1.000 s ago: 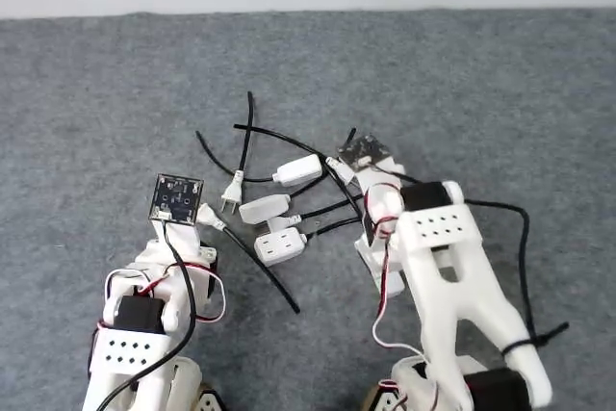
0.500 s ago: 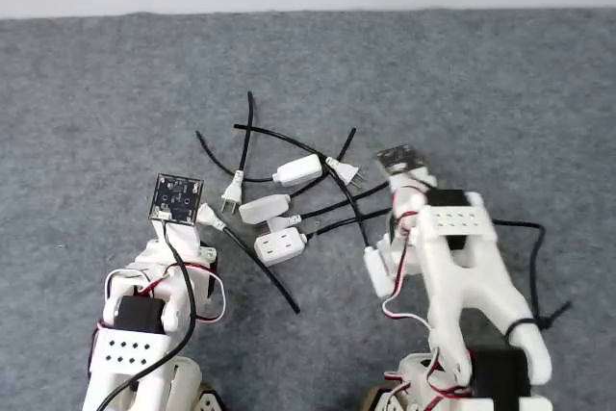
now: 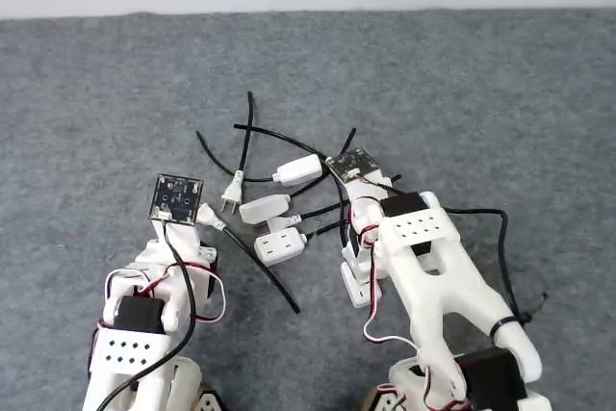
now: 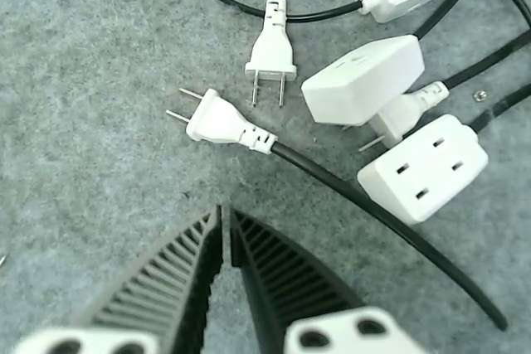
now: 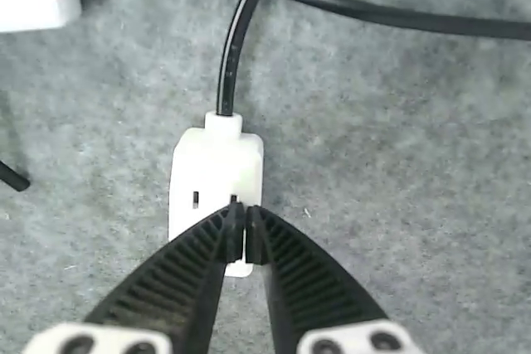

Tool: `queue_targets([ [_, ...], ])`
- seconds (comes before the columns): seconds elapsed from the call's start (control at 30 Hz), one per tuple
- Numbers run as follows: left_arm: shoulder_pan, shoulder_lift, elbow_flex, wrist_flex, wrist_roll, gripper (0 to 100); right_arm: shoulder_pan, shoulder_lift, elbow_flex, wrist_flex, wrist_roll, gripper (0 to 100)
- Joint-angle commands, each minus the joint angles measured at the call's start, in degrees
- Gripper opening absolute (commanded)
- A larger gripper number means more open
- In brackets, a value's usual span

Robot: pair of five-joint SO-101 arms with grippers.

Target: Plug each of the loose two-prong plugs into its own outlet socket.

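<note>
Two loose white two-prong plugs [image 4: 217,119] [image 4: 270,51] lie on the grey carpet just ahead of my left gripper [image 4: 224,220], which is shut and holds nothing. In the high view they lie at the nearer plug [image 3: 207,216] and the farther plug [image 3: 232,192]. Three white outlet sockets [image 3: 279,245] [image 3: 265,207] [image 3: 296,170] sit in a cluster between the arms. My right gripper [image 5: 241,217] is shut, its tips over a white connector block [image 5: 217,176] with a black cable. I cannot tell whether it touches the block.
Black cables [image 3: 248,127] loop and cross over the carpet behind and between the sockets, and one runs toward the front [image 3: 279,286]. The right arm's own black wire [image 3: 500,267] hangs at its side. Bare carpet [image 3: 481,93] lies farther out.
The right arm swung out to the right, then came back left toward the cluster of sockets. The left arm and the plugs have not moved.
</note>
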Motion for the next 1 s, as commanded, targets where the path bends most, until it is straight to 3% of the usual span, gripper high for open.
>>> queue_targets([
  [0.0,0.35,-0.70,-0.75,-0.97,-0.62,2,-1.01,-2.42,-2.02,0.66,-0.79,0.9],
  [0.13,0.35,-0.70,-0.75,-0.97,-0.62,2,-1.27,-3.82,-7.03,2.59,-1.67,1.2],
  [0.37,0.00,-0.70,-0.84,-0.97,-0.62,2,-2.68,-1.27,-18.99,5.14,-12.31,1.2],
  [0.5,-1.05,-0.79,-1.19,-2.11,-0.53,2,-10.07,3.03,-23.56,4.53,-8.79,1.2],
  [0.67,-11.34,-0.44,-3.30,-7.12,1.93,2,-21.49,11.82,-32.35,3.65,-6.86,3.4],
  [0.83,-16.53,-0.35,-4.97,-7.47,5.89,2,-25.36,24.84,-40.00,1.27,-6.86,13.2],
  [0.97,-17.85,-0.35,-5.93,-7.47,5.89,2,-26.68,34.51,-45.01,1.89,-6.68,14.4],
])
